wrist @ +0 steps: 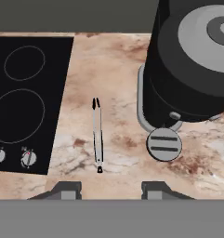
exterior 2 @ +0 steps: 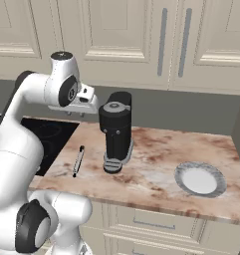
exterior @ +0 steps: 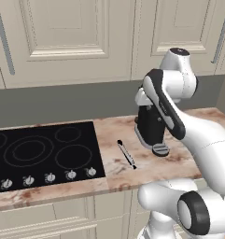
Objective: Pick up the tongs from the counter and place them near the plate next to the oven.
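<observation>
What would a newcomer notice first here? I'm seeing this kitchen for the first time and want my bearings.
The black coffee machine stands tall mid-counter, with the white arm's gripper hanging open above. Left of it the thin silver tongs lie flat on the marbled stone, between the machine and the black cooktop. Far right sits a round plate.

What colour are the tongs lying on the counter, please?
The tongs are silver along the shaft with black at both tips, clearest in the hand view.
</observation>
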Tool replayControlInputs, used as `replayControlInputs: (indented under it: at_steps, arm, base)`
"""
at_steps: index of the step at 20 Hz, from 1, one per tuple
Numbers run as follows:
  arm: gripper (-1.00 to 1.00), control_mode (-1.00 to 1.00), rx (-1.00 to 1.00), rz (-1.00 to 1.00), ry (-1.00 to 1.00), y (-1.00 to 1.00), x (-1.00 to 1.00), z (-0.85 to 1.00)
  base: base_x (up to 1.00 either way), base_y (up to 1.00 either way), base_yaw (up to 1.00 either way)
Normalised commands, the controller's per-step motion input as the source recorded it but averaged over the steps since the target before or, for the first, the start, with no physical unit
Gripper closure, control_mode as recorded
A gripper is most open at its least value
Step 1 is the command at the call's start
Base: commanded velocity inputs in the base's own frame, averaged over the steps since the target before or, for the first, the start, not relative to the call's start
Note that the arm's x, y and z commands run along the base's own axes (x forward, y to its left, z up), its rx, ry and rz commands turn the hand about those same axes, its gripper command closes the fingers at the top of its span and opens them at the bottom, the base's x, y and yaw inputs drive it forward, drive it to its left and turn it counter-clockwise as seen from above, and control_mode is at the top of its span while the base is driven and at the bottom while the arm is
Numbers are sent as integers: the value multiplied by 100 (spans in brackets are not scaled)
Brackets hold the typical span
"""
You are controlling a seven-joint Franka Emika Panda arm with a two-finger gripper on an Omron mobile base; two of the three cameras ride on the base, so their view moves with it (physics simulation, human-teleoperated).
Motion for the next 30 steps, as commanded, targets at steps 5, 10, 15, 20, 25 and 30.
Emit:
replayControlInputs:
  at_steps: [5,10,15,20,25,30]
  arm:
    - [-100,-100,-2,1,-3,16,-23,-2]
    - [-100,-100,-7,5,12,58,-26,-50]
    - [-100,-100,-23,2,10,79,-2,-63]
    - [-100,-100,-14,13,1,31,4,-67]
    - [-100,-100,-2,7,-1,-18,5,-57]
    - [-100,-100,2,0,0,-28,11,-47]
  base:
    - [0,0,0]
    - [0,0,0]
    - [0,0,0]
    - [0,0,0]
    - [0,0,0]
    - [0,0,0]
